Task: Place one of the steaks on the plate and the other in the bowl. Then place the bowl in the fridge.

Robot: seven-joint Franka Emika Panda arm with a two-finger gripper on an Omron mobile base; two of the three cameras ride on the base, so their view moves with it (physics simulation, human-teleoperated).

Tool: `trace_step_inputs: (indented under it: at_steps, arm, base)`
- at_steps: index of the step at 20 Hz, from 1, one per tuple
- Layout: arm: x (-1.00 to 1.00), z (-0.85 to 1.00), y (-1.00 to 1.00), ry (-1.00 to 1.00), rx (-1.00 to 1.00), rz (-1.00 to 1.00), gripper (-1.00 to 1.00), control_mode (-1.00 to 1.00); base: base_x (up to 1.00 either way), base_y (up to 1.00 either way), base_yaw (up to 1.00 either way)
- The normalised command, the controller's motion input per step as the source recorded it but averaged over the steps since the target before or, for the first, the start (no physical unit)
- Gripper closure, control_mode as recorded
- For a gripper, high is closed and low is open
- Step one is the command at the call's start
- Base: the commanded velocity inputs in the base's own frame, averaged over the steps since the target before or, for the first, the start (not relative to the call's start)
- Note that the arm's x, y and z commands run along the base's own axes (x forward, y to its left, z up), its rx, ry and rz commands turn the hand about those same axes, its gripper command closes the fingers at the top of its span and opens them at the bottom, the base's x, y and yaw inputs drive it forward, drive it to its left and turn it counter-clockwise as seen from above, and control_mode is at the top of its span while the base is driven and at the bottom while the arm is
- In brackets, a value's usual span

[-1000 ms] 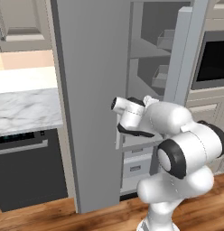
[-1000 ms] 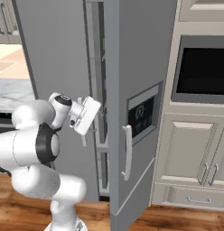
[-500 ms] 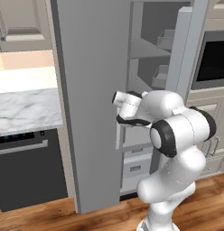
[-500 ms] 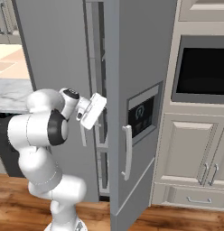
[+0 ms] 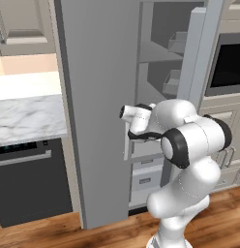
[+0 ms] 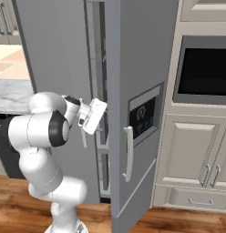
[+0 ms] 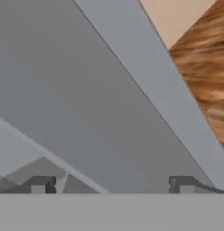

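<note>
On the far left, a white marble counter (image 5: 25, 118) with a black dishwasher (image 5: 30, 181) under it, and no steaks, plate or bowl there to see. Next along, the tall grey fridge (image 5: 100, 97) with its right door (image 5: 97, 145) swung wide and grey shelves (image 5: 163, 58) inside. Cannot tell if the bowl sits on a shelf, since the arm and door hide much of the inside. In the middle, the gripper (image 6: 94, 116) held up close to the gap between the two fridge doors, holding nothing. In the hand view, two dark fingertips (image 7: 39, 184) far apart, with just grey fridge wall and a strip of wood floor (image 7: 204, 67) past them. Further right, the open fridge door (image 6: 142, 104) with its water panel (image 6: 143, 119) and pale handle (image 6: 128, 154), then the black oven (image 6: 203, 68) and cream cupboards (image 6: 192, 159). Could go wrong from here: very tight spot, so a quick swing of the arm could bump a door edge or a shelf. Could also push the open door by mistake and shut off the way in. If the bowl is not yet inside, going back for it means turning the big elbow near the door, and that could knock it too.
</note>
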Motion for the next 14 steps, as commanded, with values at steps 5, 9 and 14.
trace_step_inputs:
  at_steps: [5, 9, 14]
  arm:
    - [0.55, 0.00, 0.16, -0.05, 0.00, 0.09, -1.00, -1.00]
    - [0.41, 0.00, 0.16, -0.07, 0.00, 0.02, -1.00, -1.00]
    - [0.20, -0.02, 0.13, -0.04, 0.00, 0.00, -1.00, -1.00]
  base:
    - [0.00, 0.00, 0.00]
    - [0.00, 0.00, 0.00]
    - [0.00, 0.00, 0.00]
